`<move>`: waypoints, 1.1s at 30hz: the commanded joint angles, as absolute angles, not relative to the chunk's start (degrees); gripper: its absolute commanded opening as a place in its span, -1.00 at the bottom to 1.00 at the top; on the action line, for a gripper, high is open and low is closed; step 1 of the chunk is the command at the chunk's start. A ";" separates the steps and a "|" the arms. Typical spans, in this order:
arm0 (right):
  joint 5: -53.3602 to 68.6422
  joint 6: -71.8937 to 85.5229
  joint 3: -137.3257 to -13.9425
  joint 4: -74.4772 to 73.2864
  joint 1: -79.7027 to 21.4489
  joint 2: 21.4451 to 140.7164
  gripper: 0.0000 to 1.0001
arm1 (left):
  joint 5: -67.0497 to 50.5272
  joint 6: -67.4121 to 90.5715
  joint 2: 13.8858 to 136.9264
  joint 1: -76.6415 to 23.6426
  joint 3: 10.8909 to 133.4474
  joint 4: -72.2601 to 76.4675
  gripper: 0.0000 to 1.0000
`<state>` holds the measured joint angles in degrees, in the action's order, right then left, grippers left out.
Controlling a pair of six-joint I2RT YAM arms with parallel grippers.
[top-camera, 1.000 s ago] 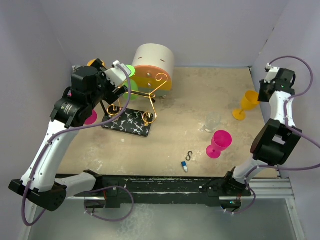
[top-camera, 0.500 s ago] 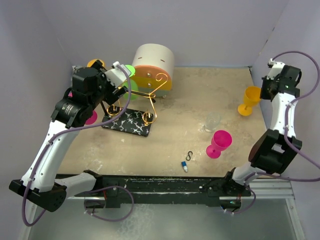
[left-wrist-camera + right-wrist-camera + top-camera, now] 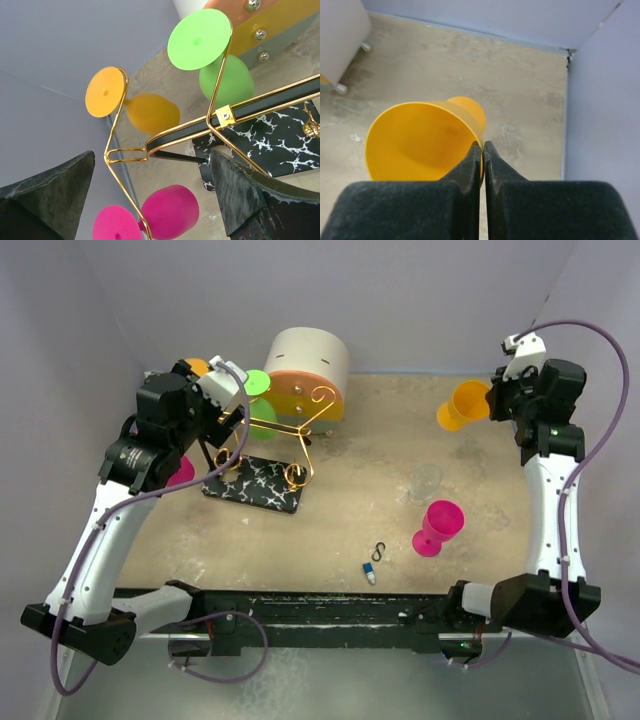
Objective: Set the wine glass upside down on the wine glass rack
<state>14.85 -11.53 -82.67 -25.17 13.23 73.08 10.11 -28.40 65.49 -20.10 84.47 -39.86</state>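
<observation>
Task in progress, transport stage. Three glasses hang foot-up on the wine glass rack (image 3: pixel 262 483): a green glass (image 3: pixel 226 82), a second orange glass (image 3: pixel 150 114) and a pink glass (image 3: pixel 170 210), each with its stem between the gold wire arms. My right gripper (image 3: pixel 483 150) has its two fingers pinched onto the rim of the orange wine glass (image 3: pixel 420 140), one finger inside the bowl and one outside. In the overhead view the glass appears raised off the table (image 3: pixel 380 465) at the far right, well apart from the rack on the far left. It lies roughly on its side, mouth open towards my wrist camera and stem pointing away, so it is not yet inverted. My left gripper (image 3: pixel 152 165) is spread wide and holds nothing. It hovers just beside the rack's near arms, and the wrist view does not show it touching the wire. What remains, as I judge it, is to carry the glass across the table, turn it foot-up and slide its stem into a free arm. A pink wine glass (image 3: pixel 435 528) and a clear glass (image 3: pixel 425 483) stand on the table between the two arms, so further placements may follow.
</observation>
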 commanded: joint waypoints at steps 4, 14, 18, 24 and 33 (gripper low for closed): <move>21.97 -10.32 -81.64 -19.87 7.84 67.90 -1.00 | 6.50 -21.47 64.62 -15.59 86.66 -35.60 0.99; 25.92 -6.96 -88.29 -19.48 1.01 64.78 -1.00 | 2.80 -13.57 65.69 -12.57 88.51 -32.18 0.99; 28.24 -3.48 -90.22 -17.41 0.20 64.64 -1.00 | -1.01 -9.74 67.29 -12.65 91.77 -30.45 0.99; 31.12 1.37 -97.48 -16.05 -1.32 68.52 -1.00 | -7.83 -3.53 68.60 -12.66 94.88 -28.32 0.99; 32.78 5.81 -107.35 -15.96 -8.83 75.11 -1.00 | -12.66 6.96 68.51 -12.66 94.00 -23.03 0.99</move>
<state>31.68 3.09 -103.79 -18.85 -4.86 74.02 -9.67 0.86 69.47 -12.86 93.30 -28.77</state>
